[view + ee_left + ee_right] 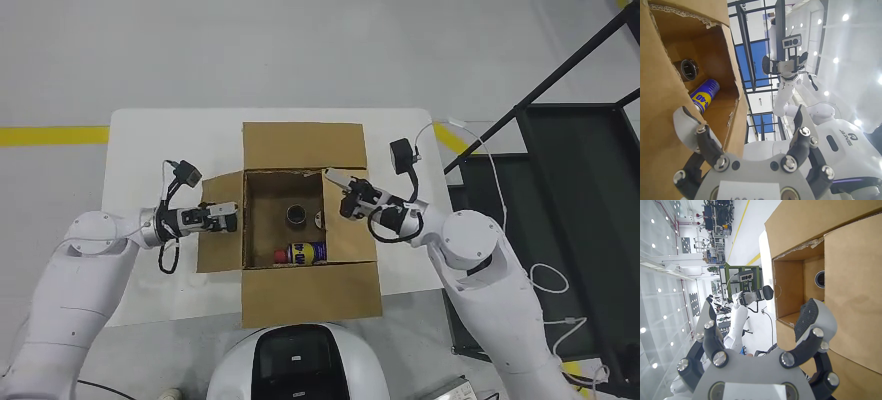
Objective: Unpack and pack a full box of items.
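A white table [150,140] stands on a grey floor [300,50]. A yellow stripe [50,135] painted on the floor runs up to the table on the robot's left side. Just beside the table on the robot's right stands a black metal rack [575,170], and a white cable [498,190] trails across it. Well beyond the table are a green-framed workbench [742,269] and round ceiling lights [845,17]

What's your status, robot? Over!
Left gripper, right gripper open, beside the box flaps. Spray can, metal cylinder inside. Right flap covering part of the opening. Over.
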Available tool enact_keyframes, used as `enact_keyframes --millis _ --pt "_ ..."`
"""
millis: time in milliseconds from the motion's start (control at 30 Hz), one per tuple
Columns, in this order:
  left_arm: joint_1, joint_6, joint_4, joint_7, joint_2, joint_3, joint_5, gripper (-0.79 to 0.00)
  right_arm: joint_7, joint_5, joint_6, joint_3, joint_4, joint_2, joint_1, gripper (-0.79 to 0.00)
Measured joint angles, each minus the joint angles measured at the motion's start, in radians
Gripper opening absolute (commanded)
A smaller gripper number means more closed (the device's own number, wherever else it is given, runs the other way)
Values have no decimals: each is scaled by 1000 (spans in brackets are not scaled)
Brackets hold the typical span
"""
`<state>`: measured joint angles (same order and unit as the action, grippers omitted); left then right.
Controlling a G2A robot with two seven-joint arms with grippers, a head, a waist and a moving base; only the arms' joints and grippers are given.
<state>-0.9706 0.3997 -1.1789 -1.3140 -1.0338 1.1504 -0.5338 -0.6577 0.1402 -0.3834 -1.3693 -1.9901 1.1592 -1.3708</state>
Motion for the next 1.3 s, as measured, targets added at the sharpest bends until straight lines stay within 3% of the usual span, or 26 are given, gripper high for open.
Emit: enact_keyframes --millis 400,667,933,1033,1300 --pt "123 5 1 22 -2 45 -49 0 -98 173 72 -159 -17 -17 -98 0" --pt "233 0 -29 73 -55 -100 -66 0 -119 244 61 -328 -96 -31 -256 0" --pt "282 -7 -46 162 -119 -274 -50 0 -88 308 78 -410 -141 -31 -389 0" --pt "288 0 -38 199 -133 -305 -39 0 -87 309 79 -410 -140 -31 -390 0" --pt "288 1 -37 200 -134 -306 -39 0 -88 309 79 -410 -140 -31 -390 0"
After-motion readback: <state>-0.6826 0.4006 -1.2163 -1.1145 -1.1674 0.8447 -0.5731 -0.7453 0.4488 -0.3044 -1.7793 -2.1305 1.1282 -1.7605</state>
